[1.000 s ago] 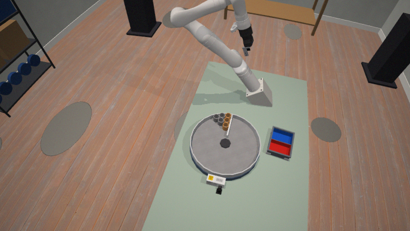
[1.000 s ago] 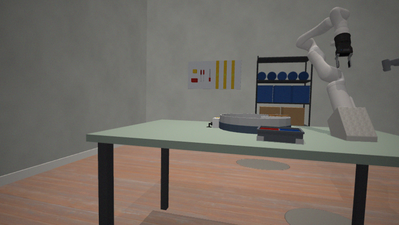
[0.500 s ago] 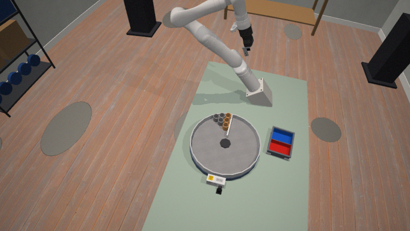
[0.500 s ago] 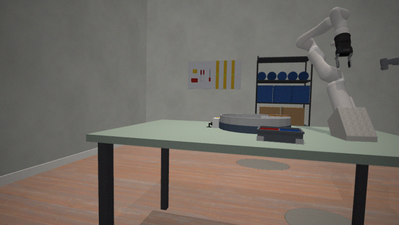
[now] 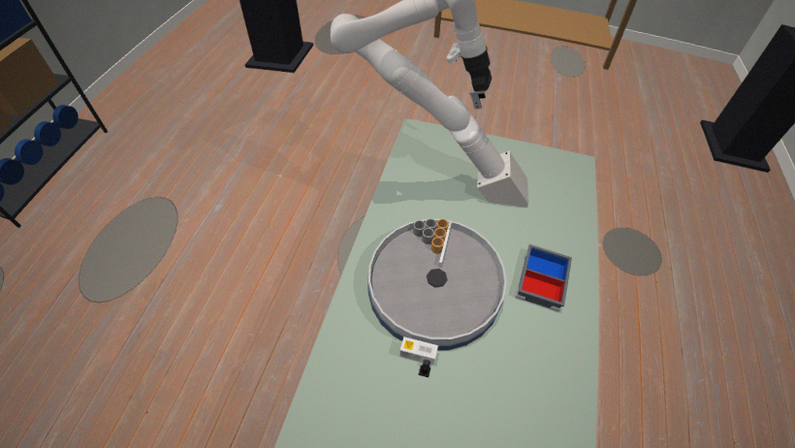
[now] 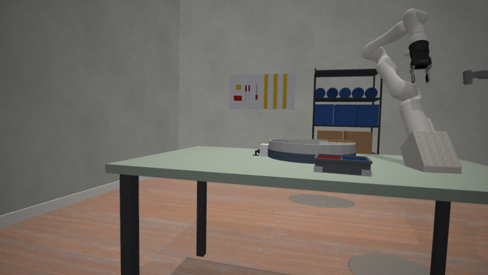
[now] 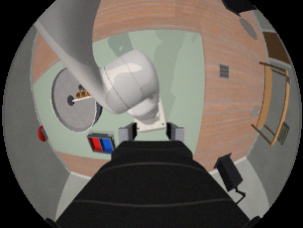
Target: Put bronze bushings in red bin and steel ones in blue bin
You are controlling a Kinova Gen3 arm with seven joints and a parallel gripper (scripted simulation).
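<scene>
Claw [image 5: 478, 99] [image 6: 419, 78] [image 7: 151, 128]: black body, two pale fingers, spreading wide and gripping nothing, hanging high above the table. Table [image 5: 500, 389] [image 6: 153, 160] [image 7: 185, 74]: matte green top, standing on a plank floor [image 5: 222, 250] [image 6: 205, 218] between grey walls. Bushings [image 5: 430, 232] [image 7: 83, 93]: six hollow cylinders, three bronze, three grey, clustering inside the round turntable's [image 5: 411, 305] [image 6: 307, 157] [image 7: 61, 111] rim beside a white bar [image 5: 445, 244], standing upright, long axes pointing vertically.
</scene>
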